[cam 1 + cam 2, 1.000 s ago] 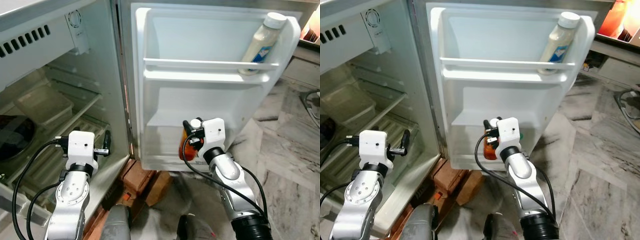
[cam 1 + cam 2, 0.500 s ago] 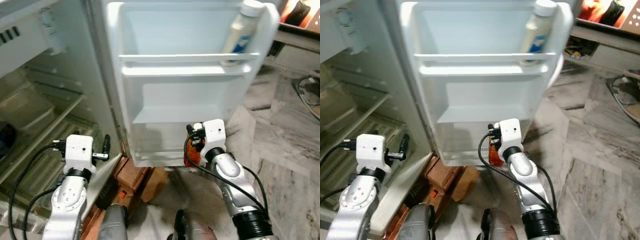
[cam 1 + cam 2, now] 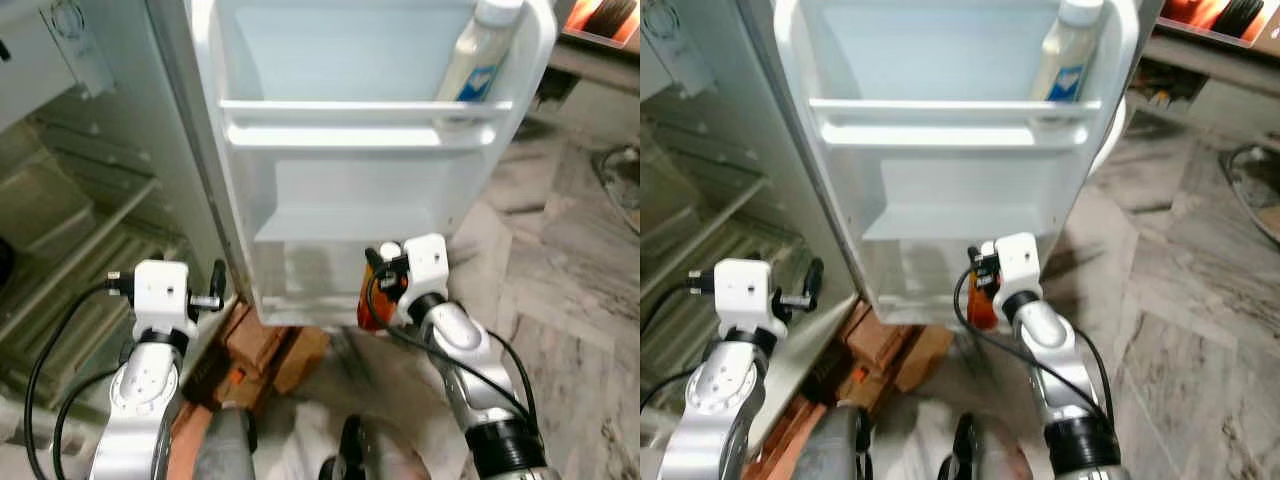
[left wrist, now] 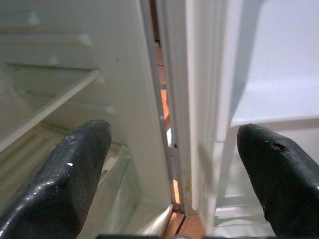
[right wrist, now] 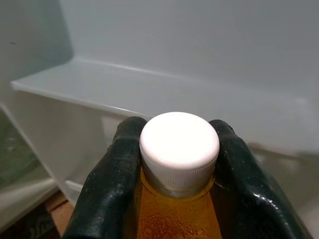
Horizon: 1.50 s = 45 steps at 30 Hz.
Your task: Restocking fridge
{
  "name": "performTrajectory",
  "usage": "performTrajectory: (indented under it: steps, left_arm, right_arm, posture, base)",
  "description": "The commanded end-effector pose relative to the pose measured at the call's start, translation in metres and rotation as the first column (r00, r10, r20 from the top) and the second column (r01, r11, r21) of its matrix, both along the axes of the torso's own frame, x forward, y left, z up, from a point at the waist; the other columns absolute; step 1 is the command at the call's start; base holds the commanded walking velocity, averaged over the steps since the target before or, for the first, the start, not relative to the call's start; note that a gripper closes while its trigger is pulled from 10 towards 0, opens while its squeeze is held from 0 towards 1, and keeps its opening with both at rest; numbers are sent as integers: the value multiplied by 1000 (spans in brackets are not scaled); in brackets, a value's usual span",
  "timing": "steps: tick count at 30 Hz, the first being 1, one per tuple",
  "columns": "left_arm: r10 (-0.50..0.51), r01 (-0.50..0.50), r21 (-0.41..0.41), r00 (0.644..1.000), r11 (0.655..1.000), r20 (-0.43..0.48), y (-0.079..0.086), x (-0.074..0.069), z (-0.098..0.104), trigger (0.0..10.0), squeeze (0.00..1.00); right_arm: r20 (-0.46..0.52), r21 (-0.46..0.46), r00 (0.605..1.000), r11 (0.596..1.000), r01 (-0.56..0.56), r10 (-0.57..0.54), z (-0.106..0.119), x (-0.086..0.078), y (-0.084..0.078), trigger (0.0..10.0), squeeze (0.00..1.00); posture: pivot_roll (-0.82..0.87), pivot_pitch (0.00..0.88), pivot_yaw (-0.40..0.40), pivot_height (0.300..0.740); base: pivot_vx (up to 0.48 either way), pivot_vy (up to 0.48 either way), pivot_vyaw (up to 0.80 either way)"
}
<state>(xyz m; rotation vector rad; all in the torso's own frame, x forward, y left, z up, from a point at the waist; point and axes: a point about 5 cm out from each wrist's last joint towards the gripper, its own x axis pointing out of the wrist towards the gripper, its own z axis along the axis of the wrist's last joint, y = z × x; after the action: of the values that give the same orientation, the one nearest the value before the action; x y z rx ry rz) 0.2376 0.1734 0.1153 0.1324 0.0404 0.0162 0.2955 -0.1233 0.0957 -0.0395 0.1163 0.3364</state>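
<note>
From the left eye, the fridge door (image 3: 350,170) stood swung open, with a white bottle (image 3: 480,50) standing at the far end of its upper door shelf (image 3: 360,125). The right gripper (image 3: 378,285) was low in front of the door's bottom compartment, clamped on an orange bottle (image 3: 368,308) that hung just at that compartment's front lip. The left gripper (image 3: 212,285) was raised beside the door hinge, near the edge of the fridge body, carrying nothing. The right eye gave the same layout: the orange bottle sat level with the bottom edge of the door rather than above the lower door shelf (image 3: 960,225). In the left wrist view, the two black fingers (image 4: 70,174) were spread wide with only the hinge gap, the shelves of the fridge interior and the door's white inner liner beyond them. In the right wrist view, the fingers (image 5: 112,184) pinched the neck of the orange bottle just under its white cap (image 5: 179,147), with the pale lower shelf ahead. To do this step well, the bottle probably needed lifting until its base cleared the compartment's front rail, then moving inward and lowering upright before release. A neck grip likely lets the body swing, so a slow approach seemed wise, keeping clear of the rail.
</note>
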Motion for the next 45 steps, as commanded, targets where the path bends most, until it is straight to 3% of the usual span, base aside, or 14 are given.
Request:
performTrajectory:
  steps: [1,11,25,45]
  left_arm:
    - [5,-5,6,1000,1000,-9,1,-1,-2,10000,0]
    - [29,-29,29,999,999,16,1,1,0,10000,0]
    - [-15,15,-4,999,1000,29,-1,-1,0,10000,0]
    - [-35,36,-16,998,999,45,-2,0,1,10000,0]
  right_arm:
    - [74,1,997,999,-34,34,15,2,5,10000,0]
    - [100,8,994,999,-40,39,18,5,6,10000,0]
    - [181,-30,983,999,-11,16,26,8,4,10000,0]
    - [236,-66,972,998,5,11,30,14,4,10000,0]
  posture:
    - [137,103,-79,655]
    - [141,94,-78,600]
    - [141,82,-80,600]
    - [140,73,-82,600]
  base:
    - [0,0,0]
    - [0,0,0]
    - [0,0,0]
    - [320,0,0]
